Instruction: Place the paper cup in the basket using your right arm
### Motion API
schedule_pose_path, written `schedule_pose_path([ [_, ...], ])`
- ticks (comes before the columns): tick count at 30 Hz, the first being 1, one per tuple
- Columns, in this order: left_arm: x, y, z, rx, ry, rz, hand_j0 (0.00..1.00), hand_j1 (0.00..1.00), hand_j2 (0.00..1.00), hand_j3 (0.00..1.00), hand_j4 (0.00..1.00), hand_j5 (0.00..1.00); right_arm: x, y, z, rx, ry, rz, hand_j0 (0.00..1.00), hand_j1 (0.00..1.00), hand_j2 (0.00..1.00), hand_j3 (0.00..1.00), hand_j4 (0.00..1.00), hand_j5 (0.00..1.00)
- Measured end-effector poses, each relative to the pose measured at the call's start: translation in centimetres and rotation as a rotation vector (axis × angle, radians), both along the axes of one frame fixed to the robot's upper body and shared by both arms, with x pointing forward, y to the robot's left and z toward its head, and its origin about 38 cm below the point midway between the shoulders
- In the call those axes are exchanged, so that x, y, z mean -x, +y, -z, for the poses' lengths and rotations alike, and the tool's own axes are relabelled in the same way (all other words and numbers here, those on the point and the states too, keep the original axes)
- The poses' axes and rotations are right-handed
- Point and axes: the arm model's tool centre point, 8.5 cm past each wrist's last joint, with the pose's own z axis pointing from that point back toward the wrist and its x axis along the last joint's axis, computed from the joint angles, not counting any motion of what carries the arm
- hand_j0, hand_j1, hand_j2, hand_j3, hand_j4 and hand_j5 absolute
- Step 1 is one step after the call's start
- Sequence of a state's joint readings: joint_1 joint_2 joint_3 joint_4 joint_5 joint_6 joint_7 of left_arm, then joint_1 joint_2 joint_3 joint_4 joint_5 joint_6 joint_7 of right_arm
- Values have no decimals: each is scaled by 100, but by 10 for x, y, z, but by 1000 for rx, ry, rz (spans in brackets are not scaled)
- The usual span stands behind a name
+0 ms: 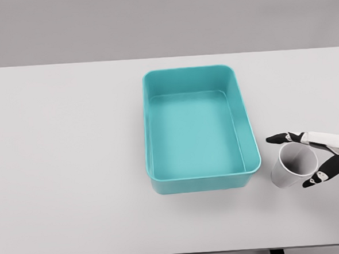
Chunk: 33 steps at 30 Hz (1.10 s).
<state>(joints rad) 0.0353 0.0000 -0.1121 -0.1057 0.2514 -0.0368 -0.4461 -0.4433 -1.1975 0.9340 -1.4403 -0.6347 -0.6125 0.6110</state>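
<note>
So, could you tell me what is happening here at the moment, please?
The robot's right hand is at the paper cup, fingers on either side of its rim, on the white table. The cup stands just right of the teal basket, which holds nothing. The left arm is out of view.
</note>
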Motion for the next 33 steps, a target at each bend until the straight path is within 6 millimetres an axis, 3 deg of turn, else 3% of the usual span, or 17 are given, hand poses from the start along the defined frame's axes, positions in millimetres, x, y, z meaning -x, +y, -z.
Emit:
schedule_pose_path([
  [5, 0, 0, 0, 0, 0, 0, 100, 100, 100, 100, 100, 100, 0, 1, 0, -2, -1, -4, 100, 100, 100, 100, 100, 100],
  [10, 0, 0, 0, 0, 0, 0, 100, 100, 100, 100, 100, 100, 0, 2, 0, -2, 2, -4, 86, 86, 86, 86, 86, 86],
  [17, 0, 0, 0, 0, 0, 0, 100, 100, 100, 100, 100, 100, 0, 1, -1, -1, -1, -4, 83, 83, 83, 83, 83, 83],
  [27, 0, 0, 0, 0, 0, 0, 100, 100, 100, 100, 100, 100, -16, -2, -25, -18, -85, 19, 84, 84, 84, 84, 84, 84],
  [30, 0, 0, 0, 0, 0, 0, 100, 100, 100, 100, 100, 100, -18, -2, -28, -23, -96, 20, 75, 75, 75, 75, 75, 75],
  [33, 0, 0, 0, 0, 0, 0, 100, 100, 100, 100, 100, 100, -19, -1, -31, -27, -105, 21, 74, 74, 74, 74, 74, 74],
])
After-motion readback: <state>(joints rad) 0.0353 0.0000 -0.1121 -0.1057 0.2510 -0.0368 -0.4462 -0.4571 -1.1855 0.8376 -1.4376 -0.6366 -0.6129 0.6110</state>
